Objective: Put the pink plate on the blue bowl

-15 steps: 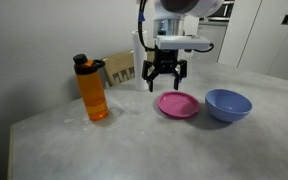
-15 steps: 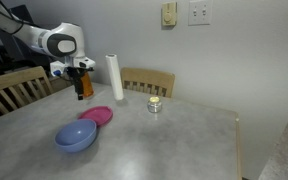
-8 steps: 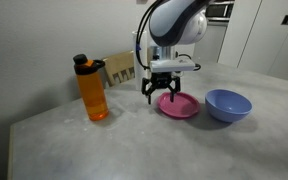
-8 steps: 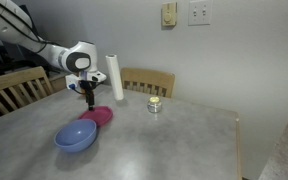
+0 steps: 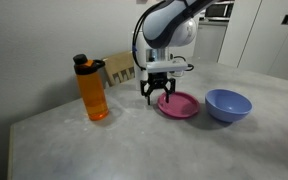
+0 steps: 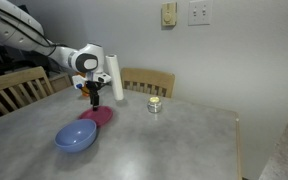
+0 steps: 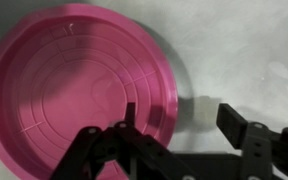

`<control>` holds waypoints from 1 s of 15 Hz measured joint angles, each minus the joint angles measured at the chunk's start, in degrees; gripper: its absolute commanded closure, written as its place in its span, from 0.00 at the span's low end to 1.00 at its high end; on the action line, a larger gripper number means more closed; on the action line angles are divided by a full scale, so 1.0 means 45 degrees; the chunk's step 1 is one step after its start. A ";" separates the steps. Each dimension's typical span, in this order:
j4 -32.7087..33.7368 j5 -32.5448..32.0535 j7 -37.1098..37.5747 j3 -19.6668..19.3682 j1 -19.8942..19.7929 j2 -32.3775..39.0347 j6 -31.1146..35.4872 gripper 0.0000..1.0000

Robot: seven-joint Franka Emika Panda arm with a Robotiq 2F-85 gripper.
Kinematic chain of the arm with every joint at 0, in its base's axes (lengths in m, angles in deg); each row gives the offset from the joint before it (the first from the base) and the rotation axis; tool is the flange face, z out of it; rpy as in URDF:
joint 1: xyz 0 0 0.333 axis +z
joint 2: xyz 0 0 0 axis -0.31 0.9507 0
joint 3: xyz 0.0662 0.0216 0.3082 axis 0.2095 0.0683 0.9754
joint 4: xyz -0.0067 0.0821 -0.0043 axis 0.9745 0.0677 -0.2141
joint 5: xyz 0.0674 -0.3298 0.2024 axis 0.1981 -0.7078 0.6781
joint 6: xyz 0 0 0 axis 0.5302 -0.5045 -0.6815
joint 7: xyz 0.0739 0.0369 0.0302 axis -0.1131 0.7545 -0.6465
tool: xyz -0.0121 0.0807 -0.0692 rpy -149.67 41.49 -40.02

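My gripper point(image 7: 181, 120) is spread open and holds nothing. Its jaws straddle the rim of the pink plate point(image 7: 79, 90): in the wrist view one of the fingers point(image 7: 130, 118) hangs over the plate's ribbed floor and the other over bare desk point(image 7: 254, 50) just outside the rim. That rim is low and thin, so I judge my margin in height to be small. If I close too high, the pads slide off the lip. If I go too low, the outer finger jams on the desk while the inner one presses the plate down and tips its far edge up.

The plate lies flat on the desk just beside the blue bowl point(image 5: 228, 104), with a narrow gap between them. If I close off-centre, the plate could be shoved sideways into the bowl, which looks light enough to skate away.

Held by one edge only, I expect the plate to sag or swivel in the pads on the way over, and since it looks about as wide as the bowl's mouth, a tilted or offset release could leave it hanging off one side or drop it into the bowl at a slant.

On the other side of the gripper stands the orange bottle point(image 5: 92, 88), tall and easy to topple if the arm swings back that way. The white roll point(image 6: 115, 77) and small jar point(image 6: 155, 104) sit further back, and I judge them clear of the path
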 measured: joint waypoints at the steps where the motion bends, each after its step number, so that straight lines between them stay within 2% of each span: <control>1: 0.0204 0.0000 0.0000 -0.0005 0.0000 0.0101 -0.0173 0.29; 2: 0.0408 0.0000 0.0000 -0.0006 0.0000 0.0205 -0.0307 0.27; 5: 0.0860 0.0000 0.0004 -0.0011 -0.0016 0.0549 -0.0699 0.11; 6: 0.0960 0.0001 0.0007 -0.0012 -0.0040 0.0674 -0.0754 0.11; 7: 0.1001 0.0005 0.0010 -0.0012 -0.0077 0.0790 -0.0765 0.28; 10: 0.1179 0.0152 0.0031 -0.0012 -0.0207 0.0926 -0.0953 0.44; 15: 0.1440 0.0229 0.0035 -0.0012 -0.0477 0.0927 -0.1356 0.80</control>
